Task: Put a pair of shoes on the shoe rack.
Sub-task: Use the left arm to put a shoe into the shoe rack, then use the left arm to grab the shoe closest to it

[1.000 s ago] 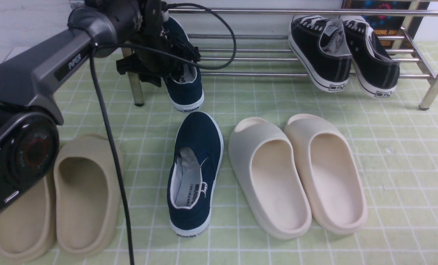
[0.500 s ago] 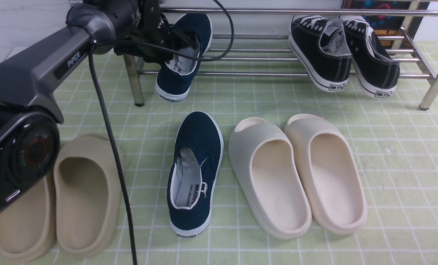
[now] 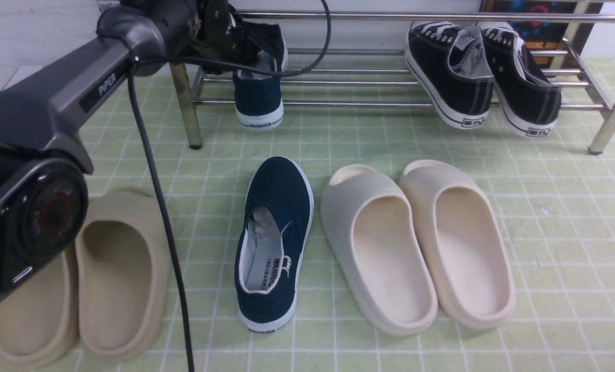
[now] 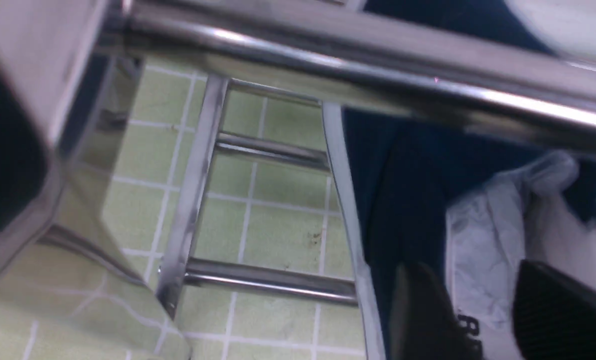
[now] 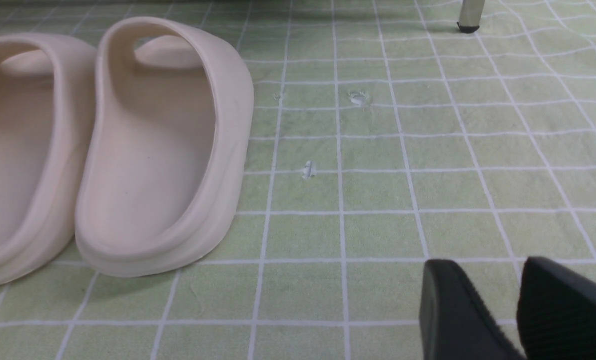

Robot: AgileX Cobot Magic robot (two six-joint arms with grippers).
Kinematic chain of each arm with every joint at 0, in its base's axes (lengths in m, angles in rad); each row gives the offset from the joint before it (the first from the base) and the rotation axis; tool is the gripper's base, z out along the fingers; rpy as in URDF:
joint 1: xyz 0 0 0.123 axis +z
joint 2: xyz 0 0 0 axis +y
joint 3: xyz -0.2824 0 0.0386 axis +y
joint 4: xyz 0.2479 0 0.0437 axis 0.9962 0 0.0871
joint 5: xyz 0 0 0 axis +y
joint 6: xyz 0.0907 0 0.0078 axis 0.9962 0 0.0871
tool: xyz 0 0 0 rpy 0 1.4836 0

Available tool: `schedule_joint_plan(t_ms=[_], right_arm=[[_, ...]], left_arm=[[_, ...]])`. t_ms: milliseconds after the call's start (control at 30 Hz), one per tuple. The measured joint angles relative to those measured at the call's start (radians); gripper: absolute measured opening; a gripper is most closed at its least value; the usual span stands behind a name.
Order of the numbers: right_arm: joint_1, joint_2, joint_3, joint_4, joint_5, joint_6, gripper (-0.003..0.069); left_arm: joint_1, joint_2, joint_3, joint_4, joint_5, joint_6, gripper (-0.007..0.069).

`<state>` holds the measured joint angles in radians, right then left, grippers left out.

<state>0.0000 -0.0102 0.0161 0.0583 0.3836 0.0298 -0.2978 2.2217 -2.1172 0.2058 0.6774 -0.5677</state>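
Materials and finishes
Shoe rack [image 3: 364,104]: glossy steel bars. Rear slip-on [image 3: 258,95]: matt navy canvas, crumpled grey paper stuffing. Cream slides [image 3: 379,248]: smooth matt foam.

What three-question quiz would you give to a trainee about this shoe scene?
1. True or false: the navy slip-on nearest the camera is on the shoe rack.
2. How many foam slides lie on the green mat?
3. Which shoes occupy the rack's right end? A. black lace-up sneakers B. foam slides C. navy slip-ons
Key: 1. False: it lies on the mat; the left gripper has just let go of its mate at the rack. 2. Four. 3. A.
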Motion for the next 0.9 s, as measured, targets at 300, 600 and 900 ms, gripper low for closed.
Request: schedule_joint_plan(t_ms=[300,600,900], right_arm=[[0.0,0.0,0.0,0.0,0.0,0.0,0.0239],[0.0,0.0,0.0,0.0,0.001,0.0,0.0239],[0.0,0.0,0.0,0.0,0.001,0.0,0.0239]], left_arm=[[-0.008,-0.171,-0.013,-0.042,0.39,0.159,0.0375],[-0.024,-0.403,0.348,-0.33,0.549,0.352,0.0345],[-0.159,-0.453,0.905,-0.327,0.127,0.291,0.023]])
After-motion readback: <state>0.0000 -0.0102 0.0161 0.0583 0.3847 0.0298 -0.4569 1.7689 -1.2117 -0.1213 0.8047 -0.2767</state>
